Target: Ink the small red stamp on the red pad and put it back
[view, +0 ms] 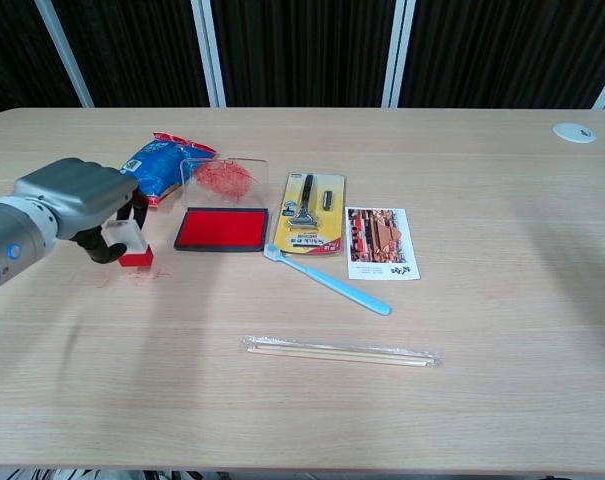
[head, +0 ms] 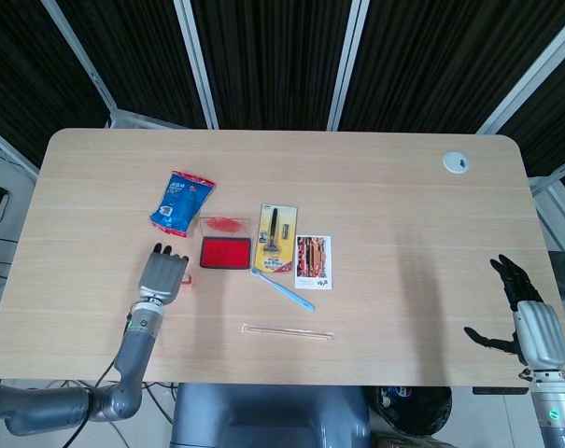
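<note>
The small stamp (view: 132, 246), clear-topped with a red base, is pinched in my left hand (view: 76, 202) just left of the red ink pad (view: 222, 228). Its base is a little above the table. In the head view the left hand (head: 162, 275) covers the stamp except for a red sliver (head: 188, 280) beside the pad (head: 225, 253). The pad's clear lid (view: 222, 177), smeared red, lies behind it. My right hand (head: 530, 319) hovers at the table's right front edge, fingers spread, holding nothing.
A blue packet (view: 162, 163) lies behind the left hand. Right of the pad are a razor card (view: 312, 212), a blue toothbrush (view: 328, 280) and a photo card (view: 382, 243). Wrapped chopsticks (view: 342, 351) lie near the front. Faint red marks (view: 130, 277) stain the table below the stamp.
</note>
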